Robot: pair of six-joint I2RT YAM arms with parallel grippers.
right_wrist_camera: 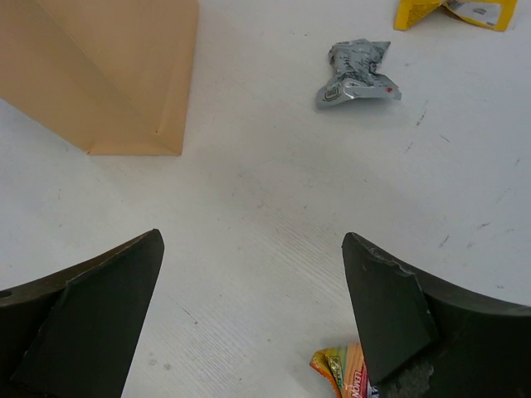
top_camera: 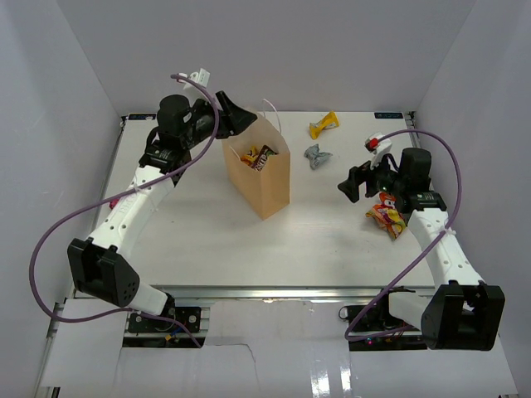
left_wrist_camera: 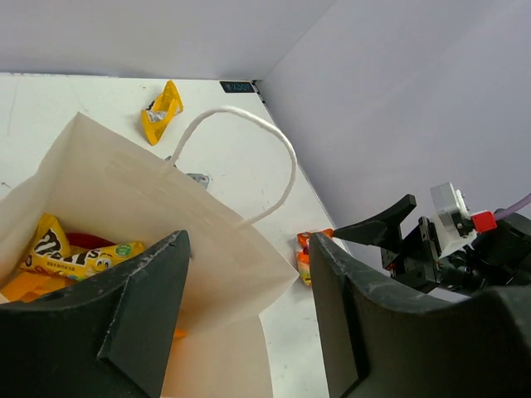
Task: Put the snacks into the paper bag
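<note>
Left gripper [top_camera: 241, 118] and right gripper [top_camera: 353, 184], both spread open, over a white table [top_camera: 199, 240] walled in grey.
Paper bag [top_camera: 265, 182] is stood mid-table under the left gripper, snacks [left_wrist_camera: 70, 253] inside; silver-grey packet [right_wrist_camera: 357, 75], yellow-orange packet [top_camera: 323, 124] and red-yellow packet [top_camera: 387, 217] are scattered toward the right edge.

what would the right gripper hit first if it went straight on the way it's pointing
Most likely the bare table: the open right gripper tilts down at a free patch between the paper bag and the silver-grey packet, neither in its line. Depth is uncertain.
</note>
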